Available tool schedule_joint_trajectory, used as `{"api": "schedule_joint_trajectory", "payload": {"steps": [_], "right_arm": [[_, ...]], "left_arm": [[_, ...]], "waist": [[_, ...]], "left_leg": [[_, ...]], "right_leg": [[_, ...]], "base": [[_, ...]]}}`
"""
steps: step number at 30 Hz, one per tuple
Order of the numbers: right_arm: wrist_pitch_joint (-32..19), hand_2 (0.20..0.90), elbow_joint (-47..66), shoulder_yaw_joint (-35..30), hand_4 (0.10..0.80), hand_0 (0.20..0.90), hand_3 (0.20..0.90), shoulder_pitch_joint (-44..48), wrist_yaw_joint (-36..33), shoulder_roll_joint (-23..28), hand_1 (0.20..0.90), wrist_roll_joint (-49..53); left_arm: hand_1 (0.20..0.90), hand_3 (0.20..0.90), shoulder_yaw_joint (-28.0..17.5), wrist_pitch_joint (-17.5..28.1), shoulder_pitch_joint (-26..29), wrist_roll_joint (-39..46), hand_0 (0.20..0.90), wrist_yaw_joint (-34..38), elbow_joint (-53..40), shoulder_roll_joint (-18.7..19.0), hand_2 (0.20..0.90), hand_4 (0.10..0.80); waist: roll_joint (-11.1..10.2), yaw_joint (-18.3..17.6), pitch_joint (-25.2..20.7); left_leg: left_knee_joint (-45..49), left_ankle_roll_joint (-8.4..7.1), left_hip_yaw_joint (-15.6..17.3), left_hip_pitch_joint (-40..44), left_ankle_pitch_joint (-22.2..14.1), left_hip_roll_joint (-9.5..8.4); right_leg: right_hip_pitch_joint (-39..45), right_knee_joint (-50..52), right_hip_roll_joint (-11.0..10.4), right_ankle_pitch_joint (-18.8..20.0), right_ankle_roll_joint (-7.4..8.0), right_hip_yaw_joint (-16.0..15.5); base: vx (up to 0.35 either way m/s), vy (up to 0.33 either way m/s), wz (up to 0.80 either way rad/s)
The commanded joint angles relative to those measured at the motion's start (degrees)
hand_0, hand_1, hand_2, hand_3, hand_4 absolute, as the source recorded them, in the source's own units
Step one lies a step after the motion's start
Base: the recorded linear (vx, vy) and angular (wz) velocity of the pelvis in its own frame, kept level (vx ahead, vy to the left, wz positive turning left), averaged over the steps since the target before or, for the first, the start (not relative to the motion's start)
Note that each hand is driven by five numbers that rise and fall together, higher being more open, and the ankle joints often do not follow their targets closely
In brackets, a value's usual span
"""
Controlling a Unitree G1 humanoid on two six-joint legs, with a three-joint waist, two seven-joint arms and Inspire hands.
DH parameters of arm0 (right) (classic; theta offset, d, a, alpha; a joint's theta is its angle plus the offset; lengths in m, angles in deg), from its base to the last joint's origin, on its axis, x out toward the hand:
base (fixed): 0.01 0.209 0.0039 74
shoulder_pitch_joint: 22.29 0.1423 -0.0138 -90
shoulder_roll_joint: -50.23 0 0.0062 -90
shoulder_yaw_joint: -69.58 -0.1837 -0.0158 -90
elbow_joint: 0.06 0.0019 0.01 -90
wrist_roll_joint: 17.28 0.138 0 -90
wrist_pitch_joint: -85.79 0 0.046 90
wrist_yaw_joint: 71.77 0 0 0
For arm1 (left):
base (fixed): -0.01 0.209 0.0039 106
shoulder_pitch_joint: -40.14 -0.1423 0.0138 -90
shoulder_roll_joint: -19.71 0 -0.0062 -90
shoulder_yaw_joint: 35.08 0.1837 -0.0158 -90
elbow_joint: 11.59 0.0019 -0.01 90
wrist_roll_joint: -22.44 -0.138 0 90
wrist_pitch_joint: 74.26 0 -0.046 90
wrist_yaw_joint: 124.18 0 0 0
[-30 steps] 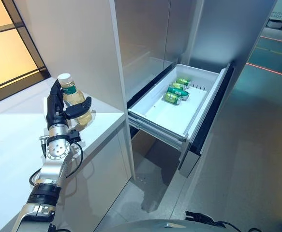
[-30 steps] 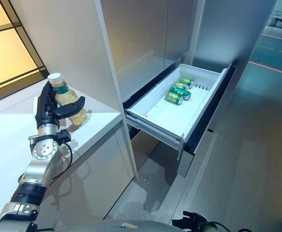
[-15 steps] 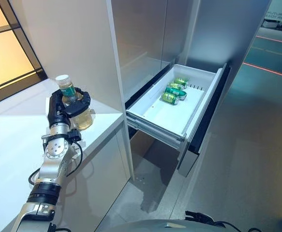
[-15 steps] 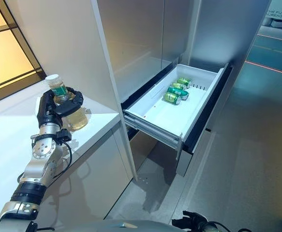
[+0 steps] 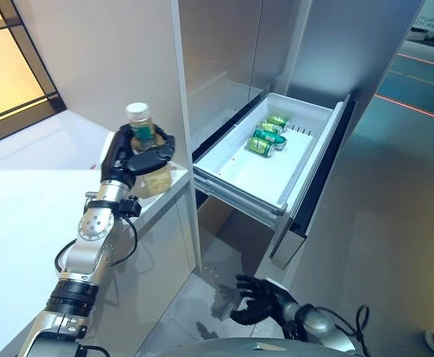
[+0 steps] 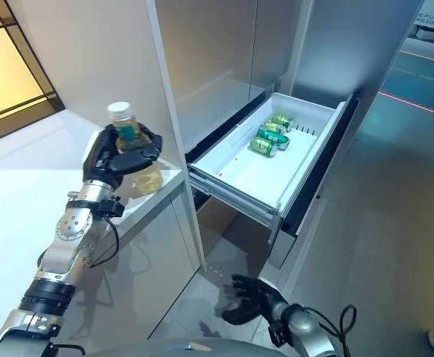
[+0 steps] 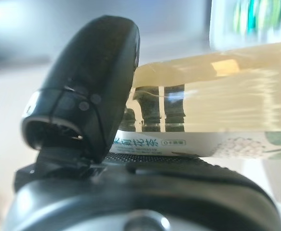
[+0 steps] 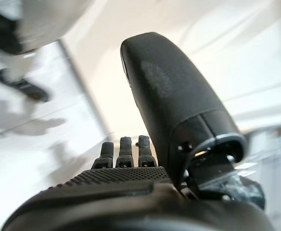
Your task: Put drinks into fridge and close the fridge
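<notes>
Overhead, the left hand (image 5: pixel 131 158) wraps fingers and thumb round a clear, ribbed plastic bottle (image 5: pixel 148 156) of pale drink at the white counter's (image 5: pixel 30 193) right edge; carry it upright, right and down into the open white fridge drawer (image 5: pixel 255 178) beside the green cans (image 5: pixel 266 138). Wrist views: thumb across the label; right hand (image 6: pixel 250 299) low, fingers relaxed, empty.

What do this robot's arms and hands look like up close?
The arms are silver-grey metal with round joints, black collars and a black cable looping beside each wrist. The left hand and right hand are dark, with slim segmented fingers and a broad, smooth thumb.
</notes>
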Motion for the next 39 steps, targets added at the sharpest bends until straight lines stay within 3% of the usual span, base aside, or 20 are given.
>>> {"api": "schedule_joint_trajectory", "payload": {"steps": [1, 5, 13, 26, 34, 39], "right_arm": [[-1.6, 0.9, 9.9, -1.0, 0.8, 0.9, 0.9, 4.9, 4.5, 2.7, 0.9, 4.3], [0.3, 0.9, 20.4, -3.6, 0.8, 0.9, 0.9, 6.8, 7.4, 5.5, 0.9, 9.0], [1.4, 0.9, 35.4, -8.2, 0.8, 0.9, 0.9, 12.2, 9.5, 9.7, 0.9, 22.9], [6.6, 0.9, 41.3, -7.3, 0.8, 0.9, 0.9, 18.6, 13.7, 12.8, 0.9, 32.2], [13.5, 0.9, 41.2, -3.5, 0.8, 0.9, 0.9, 21.7, 17.9, 13.6, 0.9, 35.7], [15.9, 0.9, 41.7, -1.2, 0.8, 0.9, 0.9, 22.8, 18.1, 13.3, 0.9, 39.2]], "left_arm": [[0.3, 0.2, 0.4, 9.9, 10.9, 8.3, 0.3, -8.0, -10.0, 1.5, 0.3, 0.1], [0.3, 0.2, 2.6, 9.6, 7.7, 9.5, 0.3, -14.4, -12.3, 0.1, 0.3, 0.1], [0.3, 0.2, 6.6, 3.2, 4.2, 14.0, 0.3, -24.3, -14.6, -1.6, 0.3, 0.1], [0.3, 0.2, 11.5, 0.9, 6.2, 11.0, 0.3, -21.7, -12.1, -1.7, 0.3, 0.1], [0.3, 0.2, 14.2, 4.8, 8.0, 8.5, 0.3, -17.2, -8.9, -2.3, 0.3, 0.1], [0.3, 0.2, 15.2, 6.5, 9.0, 11.1, 0.3, -16.5, -7.5, -2.5, 0.3, 0.1]], "waist": [[2.2, -0.8, -0.8], [2.0, -0.9, -0.3], [1.9, -0.7, -0.3], [1.2, -0.5, -0.4], [0.6, -0.2, -0.8], [0.3, -0.1, -1.1]], "left_leg": [[1.0, 4.83, -0.7, 1.9, -7.8, -5.33], [1.0, 4.93, -0.4, 1.9, -7.5, -5.2], [1.1, 5.33, 0.5, 1.6, -7.4, -5.11], [1.5, 5.4, 1.0, 0.8, -7.3, -5.4], [1.3, 5.16, 0.9, 0.6, -7.0, -5.41], [1.2, 5.02, 0.6, 0.4, -6.8, -5.43]], "right_leg": [[-2.1, 7.7, 3.0, -6.5, 0.72, -3.0], [-2.1, 7.7, 3.1, -6.2, 0.74, -3.0], [-2.4, 7.5, 3.2, -5.8, 0.81, -2.6], [-2.6, 6.7, 3.1, -5.1, 0.63, -3.0], [-2.6, 6.3, 3.1, -4.8, 0.62, -3.2], [-2.7, 6.1, 3.1, -4.6, 0.64, -3.3]], "base": [[0.0, 0.0, 0.0], [0.0, 0.0, 0.0], [-0.006, -0.002, -0.01], [-0.004, -0.003, 0.0], [0.0, 0.0, 0.0], [0.0, 0.0, 0.0]]}}
